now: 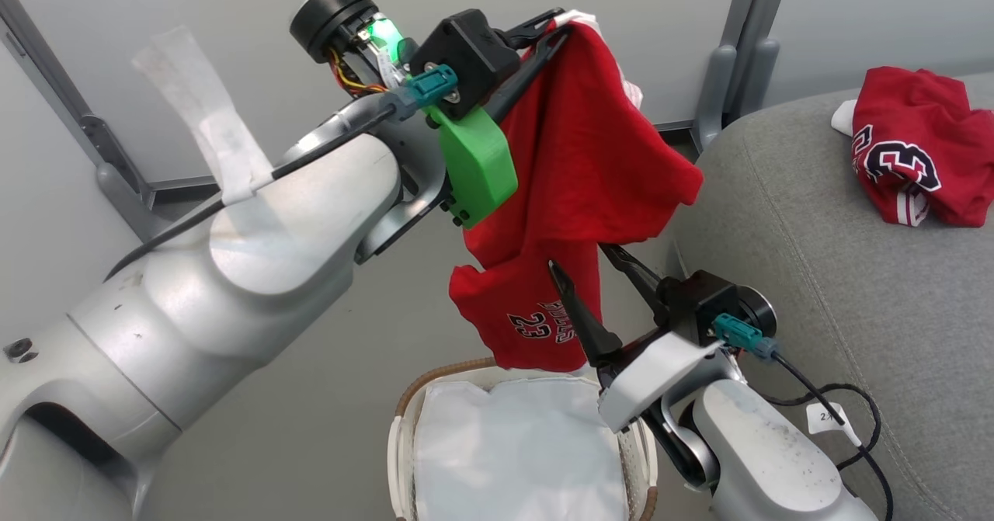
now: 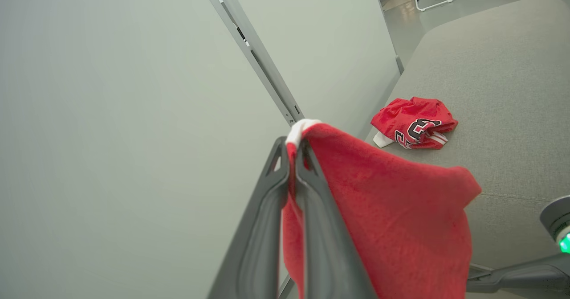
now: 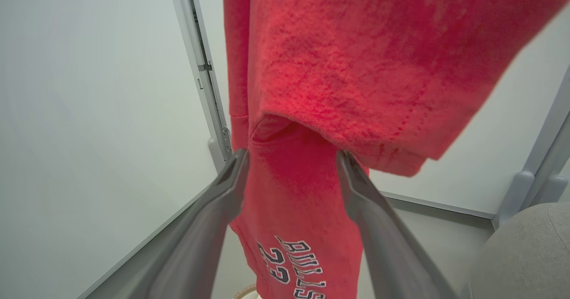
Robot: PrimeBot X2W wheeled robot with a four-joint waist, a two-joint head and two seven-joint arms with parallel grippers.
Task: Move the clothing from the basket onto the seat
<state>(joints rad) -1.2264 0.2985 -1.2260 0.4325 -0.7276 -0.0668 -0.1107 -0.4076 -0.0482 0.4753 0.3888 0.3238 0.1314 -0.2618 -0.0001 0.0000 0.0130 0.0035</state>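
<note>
— left gripper [image 2: 293,149] pinched shut on the white-trimmed edge of the red bulls garment [image 1: 575,195]. cloth hangs free, lower hem just above the basket [image 1: 435,377]. white liner sheet [image 1: 512,443] lies inside it.
— right side?
— right gripper [image 1: 578,258] jaws wide, one finger each side of the hanging fold, not closed on it. other red garment [image 1: 916,148] lies crumpled on the grey seat [image 1: 815,288].
— step?
— my read: carrying the last piece from basket to seat. next move calls for the right fingers to close on the fold and the left to let go, then a swing to the robot's right with the hem kept above the cushion's rounded edge. then release over the cushion.
— pose?
— left forearm rises from lower left, wrist high, fingers angled up and right. right forearm low, fingers pointing up-left.
</note>
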